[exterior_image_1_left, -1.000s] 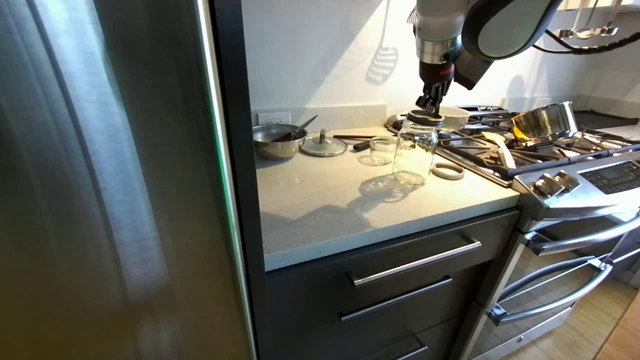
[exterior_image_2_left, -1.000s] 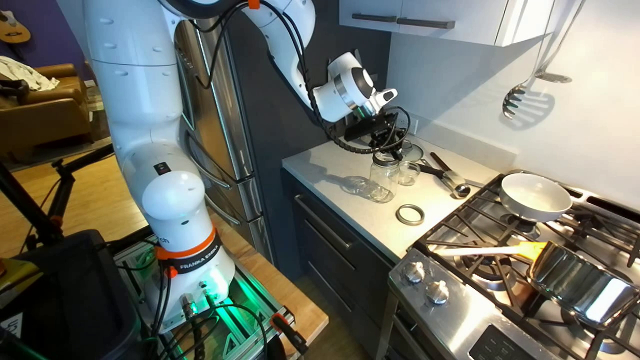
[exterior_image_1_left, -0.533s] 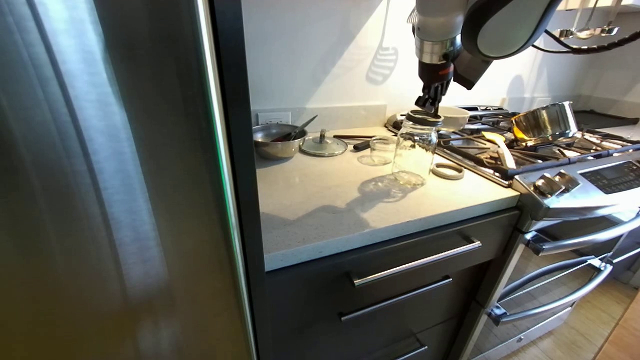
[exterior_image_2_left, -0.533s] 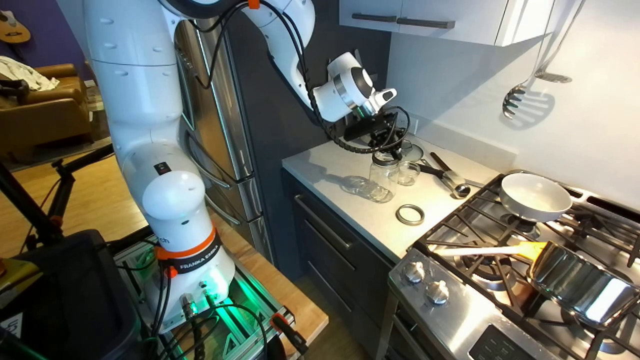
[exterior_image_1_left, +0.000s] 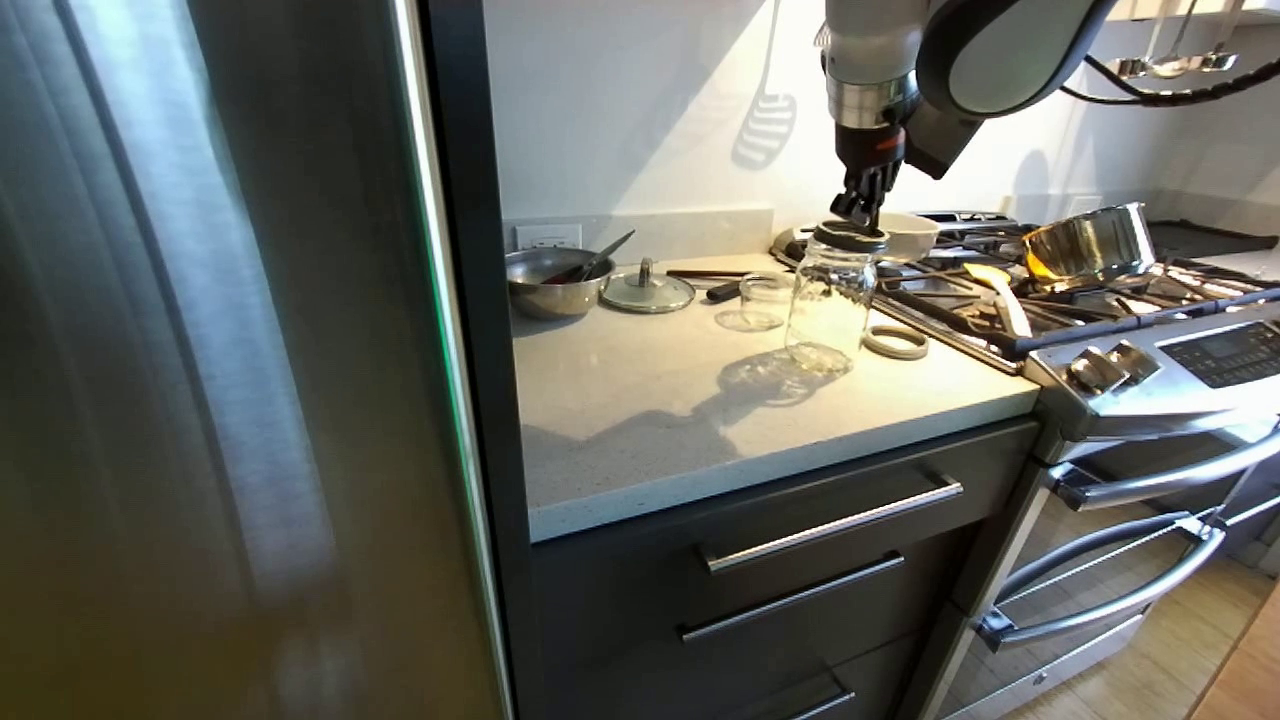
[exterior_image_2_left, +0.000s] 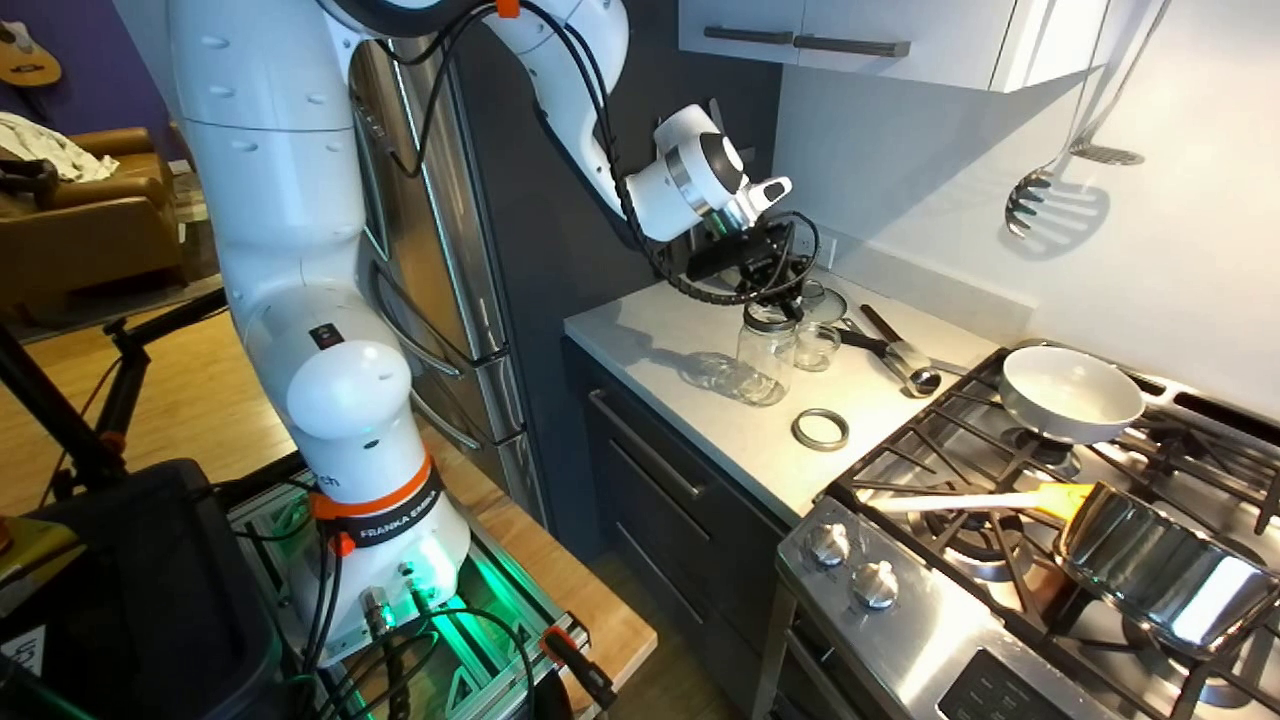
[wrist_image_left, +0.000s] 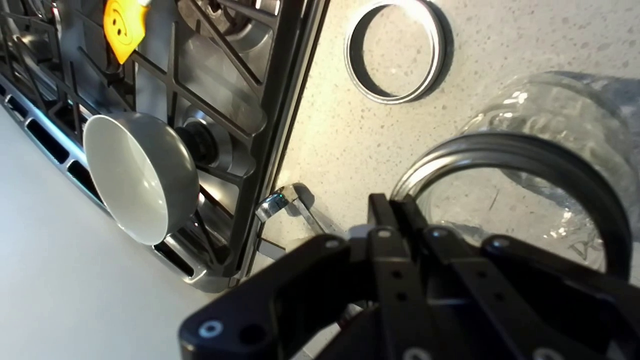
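A tall clear glass jar (exterior_image_1_left: 832, 305) with a dark metal band at its mouth is upright at the counter; it also shows in an exterior view (exterior_image_2_left: 767, 358). My gripper (wrist_image_left: 396, 201) is shut on the jar's rim (wrist_image_left: 530, 150), one finger outside the mouth and one inside. In an exterior view my gripper (exterior_image_1_left: 874, 226) points down from above the jar. The jar's base touches the counter. A grey metal ring (wrist_image_left: 438, 52) lies flat beside the jar; it shows in an exterior view (exterior_image_2_left: 820, 446).
A small clear glass (exterior_image_2_left: 818, 350), glass lid (exterior_image_1_left: 645, 293) and steel bowl (exterior_image_1_left: 553, 300) stand on the counter (exterior_image_1_left: 640, 470). Black-handled utensils (exterior_image_2_left: 868, 342) lie behind. On the stove are a white bowl (exterior_image_2_left: 1070, 405), a tilted steel pot (exterior_image_2_left: 1155, 580) and a yellow-ended spatula (exterior_image_2_left: 1062, 498).
The arm shifts very slightly in both exterior views. The gripper stays on the jar's rim, and the jar stays in nearly the same spot.
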